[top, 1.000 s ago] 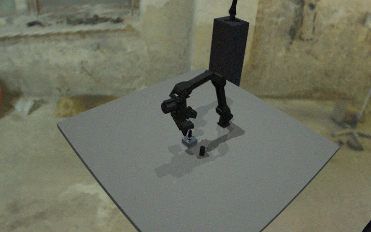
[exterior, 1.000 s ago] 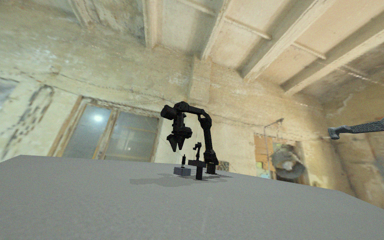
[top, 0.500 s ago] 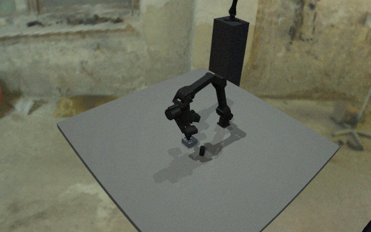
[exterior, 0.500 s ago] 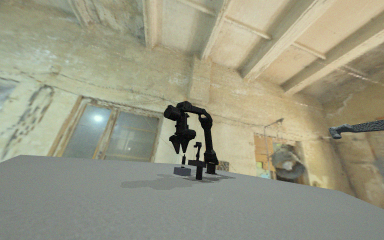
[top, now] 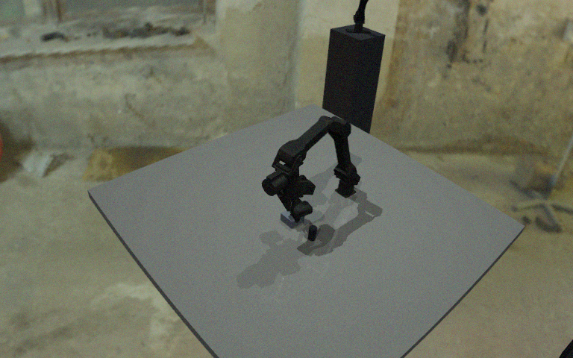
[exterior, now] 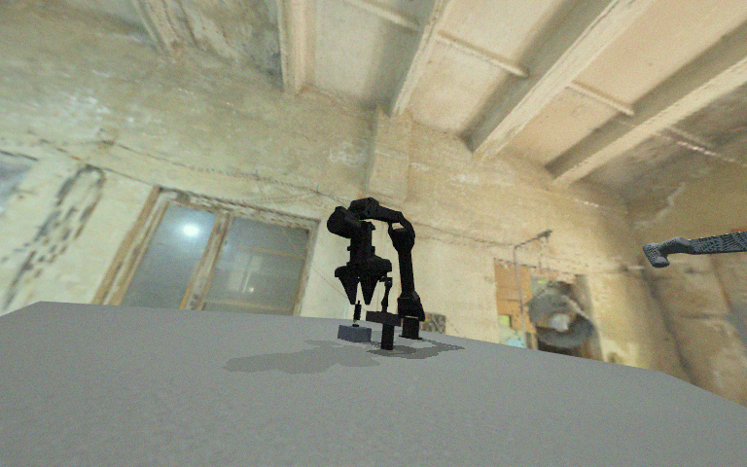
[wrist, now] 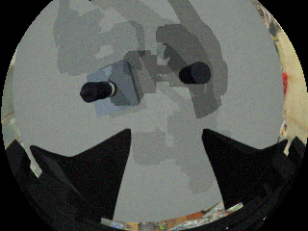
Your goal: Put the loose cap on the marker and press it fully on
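Note:
The holder block [top: 286,218] [exterior: 354,334] [wrist: 126,87] is blue-grey and sits on the table. The marker [exterior: 357,312] [wrist: 98,91] stands upright in it, black with a pale band low down; in the top view the gripper hides most of it. The cap [top: 312,233] [exterior: 387,338] [wrist: 194,73] is a black cylinder standing loose on the table beside the block. My gripper [exterior: 360,303] [wrist: 168,134] points down with its fingers open, nothing between them. Its tips are close above the marker in the exterior view, while the wrist view shows marker and cap beyond the tips.
The grey table [top: 183,199] [exterior: 193,405] carries the arm's base [top: 345,191], behind the block and cap. A tall dark pedestal [top: 352,80] with another arm on it stands beyond the table's back edge. A grey arm [exterior: 713,245] shows at the right in the exterior view.

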Controlling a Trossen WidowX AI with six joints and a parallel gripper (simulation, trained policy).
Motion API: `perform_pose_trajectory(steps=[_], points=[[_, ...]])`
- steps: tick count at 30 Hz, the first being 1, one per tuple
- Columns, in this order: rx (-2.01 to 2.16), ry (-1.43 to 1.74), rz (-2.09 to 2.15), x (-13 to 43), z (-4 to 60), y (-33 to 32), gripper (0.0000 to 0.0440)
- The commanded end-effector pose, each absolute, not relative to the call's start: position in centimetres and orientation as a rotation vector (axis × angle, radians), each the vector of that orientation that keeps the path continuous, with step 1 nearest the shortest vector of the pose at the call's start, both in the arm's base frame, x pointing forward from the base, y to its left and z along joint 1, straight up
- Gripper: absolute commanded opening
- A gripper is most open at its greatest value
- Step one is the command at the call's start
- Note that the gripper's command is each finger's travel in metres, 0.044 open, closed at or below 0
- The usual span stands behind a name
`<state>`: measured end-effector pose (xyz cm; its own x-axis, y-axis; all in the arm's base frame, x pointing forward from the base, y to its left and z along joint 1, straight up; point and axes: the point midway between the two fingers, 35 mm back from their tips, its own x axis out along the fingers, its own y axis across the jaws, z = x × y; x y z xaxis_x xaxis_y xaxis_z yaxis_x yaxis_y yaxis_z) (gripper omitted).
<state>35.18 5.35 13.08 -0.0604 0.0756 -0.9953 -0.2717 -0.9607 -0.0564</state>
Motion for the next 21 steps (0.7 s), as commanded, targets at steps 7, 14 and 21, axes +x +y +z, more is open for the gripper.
perform_pose_trajectory(steps=[7, 14, 21], points=[[-1.983, 0.203, 2.178, 34.6, 12.1, 7.1, 0.0311], [-1.989, 0.179, 2.236, 33.9, 11.2, 8.2, 0.0304], [-1.994, 0.141, 2.303, 32.8, 10.2, 9.3, 0.0296]])
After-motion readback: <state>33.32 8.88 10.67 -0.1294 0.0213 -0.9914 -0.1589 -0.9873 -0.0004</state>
